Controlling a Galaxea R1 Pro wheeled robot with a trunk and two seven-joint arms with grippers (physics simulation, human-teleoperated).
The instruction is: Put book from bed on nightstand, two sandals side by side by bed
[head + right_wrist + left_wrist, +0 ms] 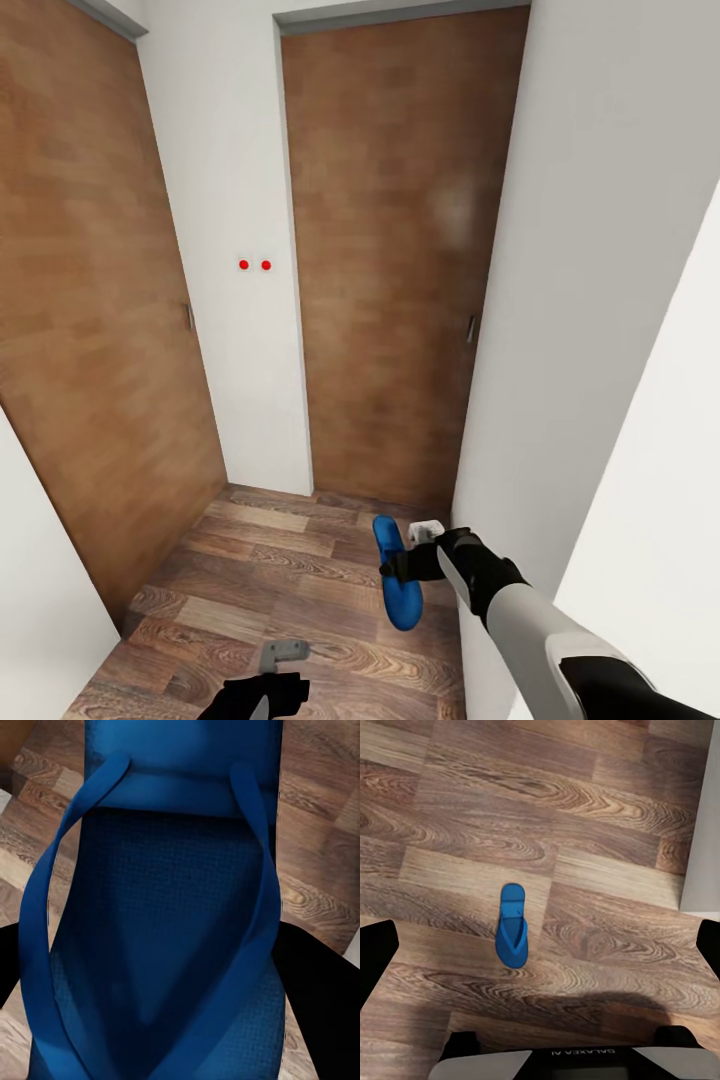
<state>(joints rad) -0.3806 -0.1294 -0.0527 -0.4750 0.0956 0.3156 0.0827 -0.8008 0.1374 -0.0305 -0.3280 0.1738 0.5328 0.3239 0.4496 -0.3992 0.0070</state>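
Narrow hallway nook: white walls (240, 380), two brown wood-grain doors. Left door (90, 330) angled along the left side, centre door (400, 260) straight ahead in a grey frame. Each has a small metal handle on its right edge. Two red dots (254, 265) on the wall strip between them. Another white wall closes the right side.

Floor (260, 590): wood-look planks, mixed light and dark brown, strong grain. In the left wrist view a white wall corner meets it at one edge, and a dark shadow lies across the planks near the camera.

Right arm comes in from lower right, white forearm, black wrist. Right gripper (398, 572) is clamped on a blue sandal (397, 585), held off the floor near the right wall; in the right wrist view the sandal (161, 915) sits strap-side toward the camera, black fingers (319, 1005) on either side.

Second blue sandal (512, 925) lies flat on the floor, strap side up, alone.

Left gripper (262, 690) low at the bottom edge; its black fingers (375, 956) are spread wide, nothing between them.
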